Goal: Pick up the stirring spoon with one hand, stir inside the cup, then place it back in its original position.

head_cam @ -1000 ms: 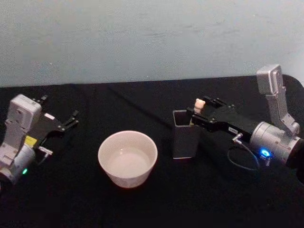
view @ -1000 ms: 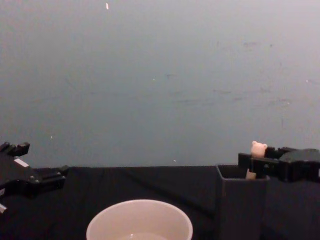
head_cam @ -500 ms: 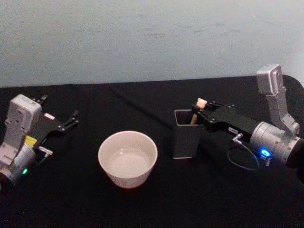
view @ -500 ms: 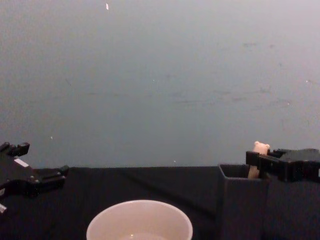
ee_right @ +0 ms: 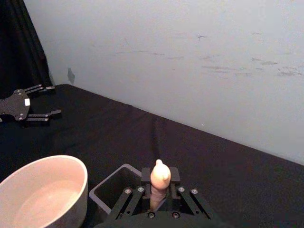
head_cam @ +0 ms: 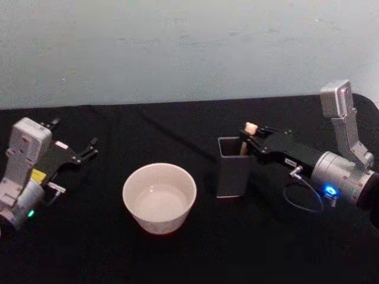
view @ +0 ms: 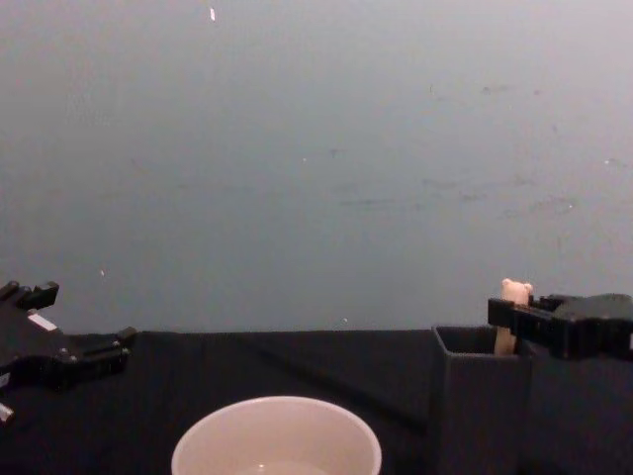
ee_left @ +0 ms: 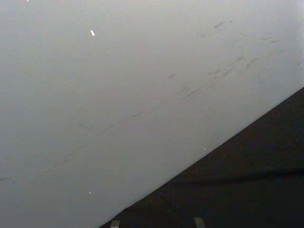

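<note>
The stirring spoon (head_cam: 249,135), where does it stand?

Upright in the dark grey holder (head_cam: 231,176), against that box's right side. The cream handle and its little bear head stick out above the rim. The stem and bowl are hidden inside.

And what has hold of it?

The right pincer (head_cam: 251,139). It reaches in almost level from the right, over the holder's rim, on a silver wrist (head_cam: 337,176) with a blue light. Its two fingers are pressed onto the handle just under the bear head. The right wrist view shows this best: the stirring spoon (ee_right: 160,178) rises between the black fingers of the right pincer (ee_right: 160,186), with the holder (ee_right: 110,189) open just beyond. In the chest view the bear head of the stirring spoon (view: 512,292) stands a little above the right pincer (view: 510,315), over the holder (view: 480,416).

Where is the cup?

The cup (head_cam: 159,223) sits on the black counter (head_cam: 249,254), left of the holder, near it but apart. It is wide, round and cream-white.

The other arm?

The left pincer (head_cam: 74,133) hovers at the counter's left side, well apart from the cup, its fingers spread.
</note>
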